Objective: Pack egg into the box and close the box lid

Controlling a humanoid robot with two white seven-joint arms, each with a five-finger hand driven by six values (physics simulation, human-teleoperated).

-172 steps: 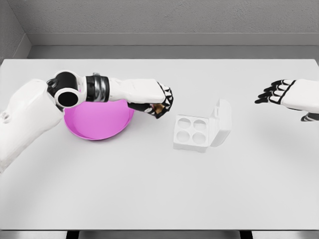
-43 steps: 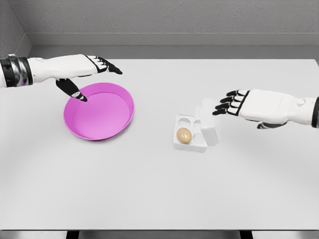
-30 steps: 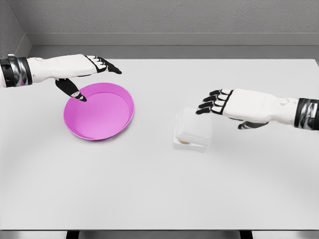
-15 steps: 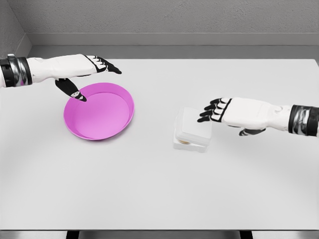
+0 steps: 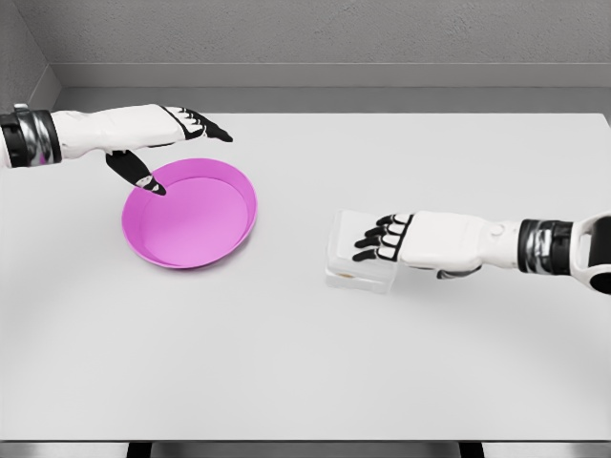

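Pressing flat on the lid, the right hand (image 5: pixel 387 240) lies palm down over the box (image 5: pixel 360 264), fingers spread and gripping nothing; its arm reaches in from the right, so the box sits directly beneath the fingertips (image 5: pixel 368 246). The egg is shut from sight under the lid, only a faint tint at the box's front edge. Bare worktop (image 5: pixel 305 372) surrounds the box. Further off, the pink bowl (image 5: pixel 190 213) lies well apart to the left, with the left hand (image 5: pixel 181 126) open behind it, holding nothing.
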